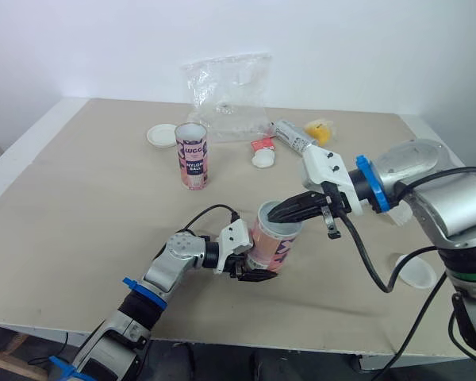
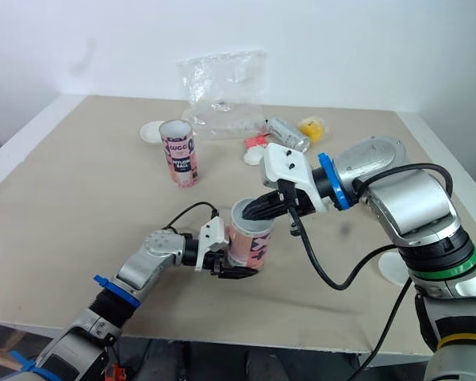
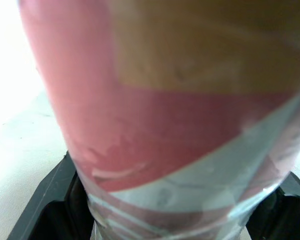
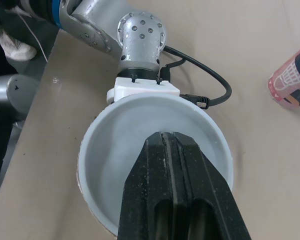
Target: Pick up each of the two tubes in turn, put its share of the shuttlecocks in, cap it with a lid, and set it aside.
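A pink tube (image 1: 274, 241) with an open top is tilted a little at the table's front middle, and my left gripper (image 1: 256, 263) is shut on its lower part. Its body fills the left wrist view (image 3: 165, 125) between the black fingers (image 3: 40, 215). My right gripper (image 1: 274, 213) is shut, and its tips reach into the tube's mouth. In the right wrist view the closed fingertips (image 4: 172, 140) hang over the tube's pale inside (image 4: 115, 145), with nothing visible between them. A second pink tube (image 1: 191, 155) stands upright and open at the back left.
White lids lie at the back left (image 1: 159, 135), near the back middle (image 1: 263, 159) and at the front right (image 1: 417, 271). A clear plastic bag (image 1: 226, 95), a silver cylinder (image 1: 292, 136) and a yellow item (image 1: 319, 128) sit along the back.
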Controlling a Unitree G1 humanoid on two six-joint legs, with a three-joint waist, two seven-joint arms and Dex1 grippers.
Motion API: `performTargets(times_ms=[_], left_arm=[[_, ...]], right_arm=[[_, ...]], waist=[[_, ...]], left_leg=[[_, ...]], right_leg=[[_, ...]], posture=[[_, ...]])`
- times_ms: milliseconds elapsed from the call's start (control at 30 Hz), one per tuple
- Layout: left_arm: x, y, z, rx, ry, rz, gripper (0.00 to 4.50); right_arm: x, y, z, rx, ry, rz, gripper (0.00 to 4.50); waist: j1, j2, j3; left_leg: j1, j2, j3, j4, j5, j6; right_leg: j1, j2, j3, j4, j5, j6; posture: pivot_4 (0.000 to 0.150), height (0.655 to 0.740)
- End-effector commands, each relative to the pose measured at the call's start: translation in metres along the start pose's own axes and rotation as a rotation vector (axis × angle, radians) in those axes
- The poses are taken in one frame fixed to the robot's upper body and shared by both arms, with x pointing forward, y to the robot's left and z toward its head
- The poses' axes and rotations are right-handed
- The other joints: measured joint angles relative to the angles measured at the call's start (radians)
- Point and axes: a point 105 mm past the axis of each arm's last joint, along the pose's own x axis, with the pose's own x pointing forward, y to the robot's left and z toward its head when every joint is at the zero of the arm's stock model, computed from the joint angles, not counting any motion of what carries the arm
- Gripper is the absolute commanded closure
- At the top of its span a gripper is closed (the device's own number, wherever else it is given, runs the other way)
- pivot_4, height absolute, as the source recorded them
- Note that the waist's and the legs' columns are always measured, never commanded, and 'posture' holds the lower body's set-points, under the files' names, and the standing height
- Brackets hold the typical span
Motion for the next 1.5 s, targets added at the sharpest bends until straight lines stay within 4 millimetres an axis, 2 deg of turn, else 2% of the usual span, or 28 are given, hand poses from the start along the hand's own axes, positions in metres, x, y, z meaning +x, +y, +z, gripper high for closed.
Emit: performTargets(times_ms=[33,133,267,300,367,433,500,600,700,800,867,1033,1500], left_arm=[[-0.004,-0.002,-0.019,-0.064,0.066,0.006,1.22],[-0.006,-0.001,-0.019,-0.062,0.068,0.009,1.22],[-0.007,0.0,-0.018,-0.06,0.066,0.015,1.22],[-0.007,0.001,-0.018,-0.059,0.064,0.017,1.22],[-0.007,0.001,-0.016,-0.053,0.053,0.02,1.22],[-0.007,0.002,-0.014,-0.042,0.044,0.021,1.22],[-0.006,0.002,-0.013,-0.031,0.04,0.025,1.22],[-0.005,0.003,-0.012,-0.023,0.038,0.024,1.22],[-0.005,0.003,-0.009,-0.009,0.033,0.013,1.22],[-0.006,0.002,-0.005,0.038,0.016,0.001,0.08],[-0.007,0.0,-0.004,0.079,0.015,-0.01,0.0],[-0.011,0.001,-0.001,0.09,-0.005,-0.01,0.0],[-0.038,0.007,0.0,0.118,-0.002,0.009,0.0]], right_arm=[[-0.019,-0.004,0.012,0.146,-0.157,0.021,4.33],[-0.045,-0.011,0.021,0.197,-0.267,-0.043,4.33],[-0.079,-0.01,0.014,0.282,-0.411,-0.151,4.33],[-0.083,-0.009,0.008,0.298,-0.443,-0.186,4.33],[-0.086,-0.004,-0.017,0.345,-0.479,-0.284,4.33],[-0.082,0.0,-0.039,0.367,-0.483,-0.36,4.33],[-0.072,0.007,-0.062,0.354,-0.439,-0.412,4.33],[-0.051,0.024,-0.095,0.289,-0.305,-0.405,3.48],[-0.029,0.041,-0.112,0.239,-0.267,-0.35,2.31],[-0.016,0.046,-0.117,0.221,-0.285,-0.318,1.01],[-0.006,0.047,-0.117,0.202,-0.299,-0.295,0.12],[0.013,0.049,-0.117,0.158,-0.315,-0.258,0.12],[0.038,0.041,-0.106,0.085,-0.372,-0.202,0.12]], waist=[[0.0,0.0,0.001],[0.001,0.002,0.002],[0.005,0.002,0.003],[0.007,0.001,0.003],[0.008,0.001,0.003],[0.011,-0.002,0.003],[0.01,0.004,0.004],[0.008,0.008,0.004],[0.004,0.007,0.004],[0.0,0.008,0.005],[-0.001,0.006,0.006],[0.0,0.006,0.006],[0.0,0.005,0.008]], left_leg=[[0.0,0.0,0.001,0.0,0.0,0.0],[-0.003,0.0,0.001,-0.001,0.0,0.0],[-0.009,-0.001,0.001,0.0,0.001,0.003],[-0.01,-0.001,0.001,-0.001,0.001,0.003],[-0.01,-0.001,0.0,0.0,0.0,0.004],[-0.01,-0.001,-0.002,-0.001,0.0,0.004],[-0.011,-0.001,-0.004,0.0,-0.001,0.004],[-0.01,-0.002,-0.003,0.001,0.0,0.004],[-0.007,-0.002,-0.003,0.002,0.0,0.004],[-0.005,-0.002,-0.003,0.002,-0.001,0.003],[-0.005,-0.002,-0.003,0.002,-0.001,0.002],[-0.005,-0.002,-0.003,0.0,0.0,0.003],[-0.006,-0.001,-0.004,-0.001,-0.001,0.002]], right_leg=[[0.0,0.0,0.0,0.0,0.0,0.0],[-0.002,-0.001,0.0,0.0,0.0,-0.001],[-0.003,-0.001,0.0,0.0,0.0,-0.001],[-0.004,0.0,0.0,0.0,0.0,-0.001],[-0.003,0.001,0.0,0.0,0.0,-0.002],[-0.002,0.003,0.0,0.0,-0.003,0.002],[-0.001,0.004,0.0,0.0,-0.003,0.003],[-0.001,0.004,0.002,0.0,-0.002,0.005],[0.0,0.004,0.002,0.0,-0.001,0.005],[-0.001,0.004,0.002,0.0,-0.001,0.004],[-0.001,0.004,0.002,0.0,0.0,0.003],[-0.001,0.004,0.002,0.0,0.0,0.002],[0.0,0.005,0.002,0.0,-0.002,0.001]], posture=[[0.15,0.74],[0.15,0.74],[0.15,0.74],[0.15,0.74],[0.15,0.74],[0.15,0.74],[0.15,0.74],[0.15,0.74],[0.15,0.74],[0.15,0.74],[0.15,0.74],[0.15,0.74],[0.15,0.74]])
